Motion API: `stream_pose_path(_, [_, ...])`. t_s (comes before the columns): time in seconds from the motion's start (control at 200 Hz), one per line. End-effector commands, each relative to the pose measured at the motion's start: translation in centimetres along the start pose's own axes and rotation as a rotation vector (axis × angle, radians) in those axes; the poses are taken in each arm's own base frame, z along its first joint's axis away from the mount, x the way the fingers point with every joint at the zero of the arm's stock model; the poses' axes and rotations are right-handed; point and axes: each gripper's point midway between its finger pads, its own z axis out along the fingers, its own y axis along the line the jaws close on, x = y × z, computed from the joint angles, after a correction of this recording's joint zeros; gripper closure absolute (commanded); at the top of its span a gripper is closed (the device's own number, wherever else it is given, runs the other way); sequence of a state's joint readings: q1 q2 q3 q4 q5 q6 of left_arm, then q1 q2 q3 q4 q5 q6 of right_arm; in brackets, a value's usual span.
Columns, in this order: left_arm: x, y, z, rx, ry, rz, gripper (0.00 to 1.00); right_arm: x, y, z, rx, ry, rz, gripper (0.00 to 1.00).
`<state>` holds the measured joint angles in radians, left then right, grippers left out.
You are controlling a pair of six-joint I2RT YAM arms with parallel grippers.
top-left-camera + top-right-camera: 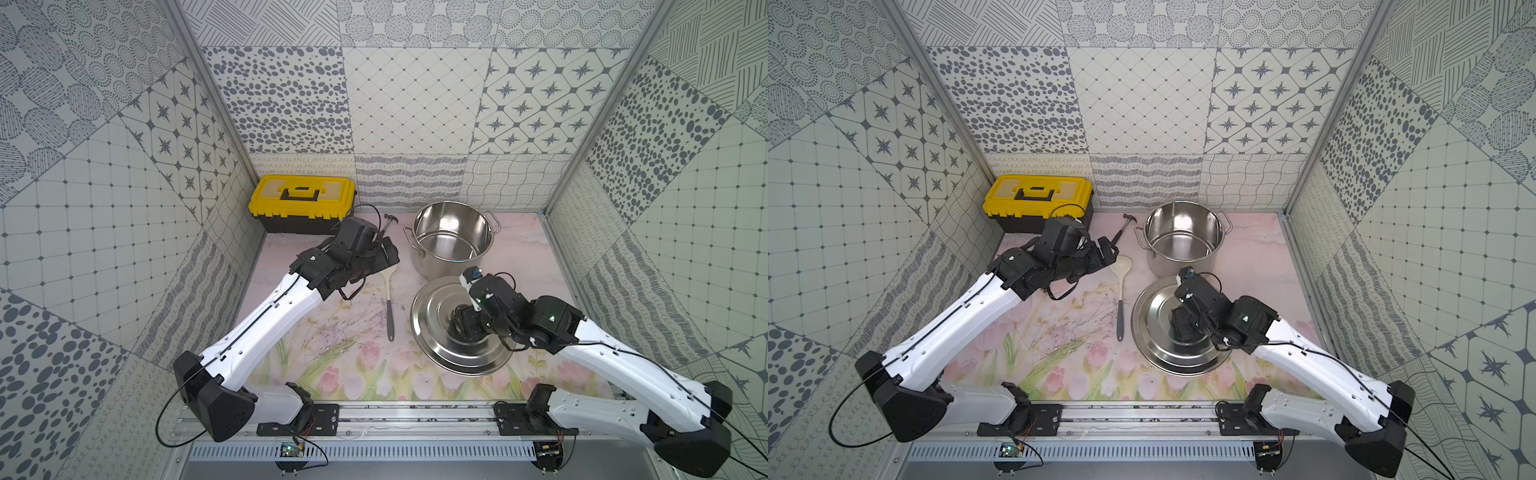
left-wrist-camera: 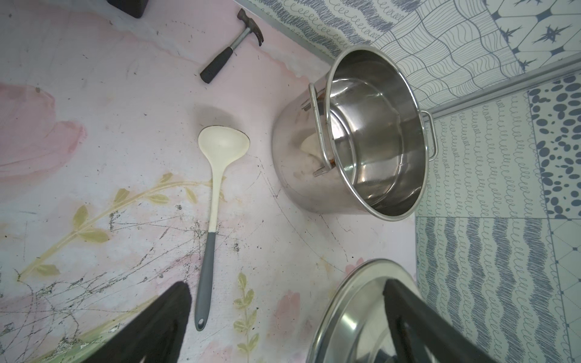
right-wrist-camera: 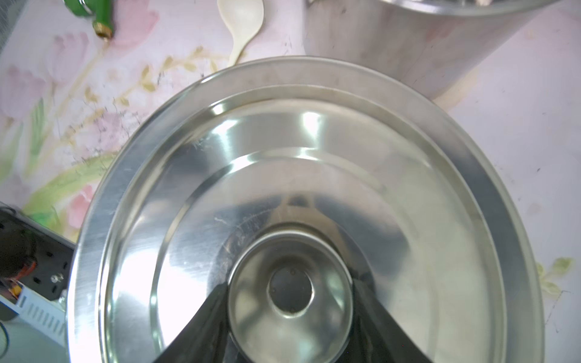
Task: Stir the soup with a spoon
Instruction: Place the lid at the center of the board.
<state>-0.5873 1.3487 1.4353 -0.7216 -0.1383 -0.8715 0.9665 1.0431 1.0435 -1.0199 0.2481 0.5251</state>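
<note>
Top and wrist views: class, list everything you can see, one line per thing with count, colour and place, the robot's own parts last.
stockpot: one, shiny steel, uncovered, far right.
toolbox: one, yellow lid, black base, far left corner.
claw hammer: one, black grip, steel head, between toolbox and stockpot.
pot lid: one, shiny steel, in front of the stockpot.
spoon: one, cream bowl, grey handle, flat, left of the pot lid.
green item: one, brass-tipped, unidentified, right wrist view only.
floral mat: one, pink and green, under everything.
left gripper: one, black, open, raised near the spoon's bowl.
right gripper: one, black, closed on the pot lid's knob.
arms: two, white and black, near edge.
</note>
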Motion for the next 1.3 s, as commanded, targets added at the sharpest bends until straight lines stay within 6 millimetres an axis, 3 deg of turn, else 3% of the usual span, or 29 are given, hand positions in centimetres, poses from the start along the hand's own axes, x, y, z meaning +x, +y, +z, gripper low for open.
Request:
stream_pose_path(0.0, [-0.7,0.5,-0.9,0.001,-0.048,-0.054,0.00,1.2,0.2,1.7,0.032,-0.044,0.071,0.76])
stream_pose_path(0.085, [0.1,1.6,-1.5,-0.018,-0.029,-0.077,0.00,3.0,0.8,3.5,0.028,-0.028,0.071,0.77])
stream_pose_path(0.24, [1.5,3.6,-2.7,-0.046,-0.017,-0.114,0.01,4.3,1.1,6.3,0.039,-0.035,0.091,0.79])
stream_pose_path(0.495, [3.1,5.5,-3.7,-0.051,-0.011,-0.157,0.01,3.7,1.6,10.5,0.075,-0.075,0.099,0.83])
stream_pose_path(0.665, [3.6,5.6,-3.1,-0.052,0.012,-0.154,0.00,3.5,1.2,13.0,0.052,-0.041,0.165,0.86])
stream_pose_path(1.015, [5.0,5.2,-0.5,-0.069,0.101,-0.121,0.02,4.2,-0.7,15.5,0.069,0.023,0.170,0.87])
stream_pose_path(1.296, [6.7,6.3,2.9,-0.141,0.182,-0.053,0.09,6.3,-1.5,15.8,0.070,0.068,0.181,0.60])
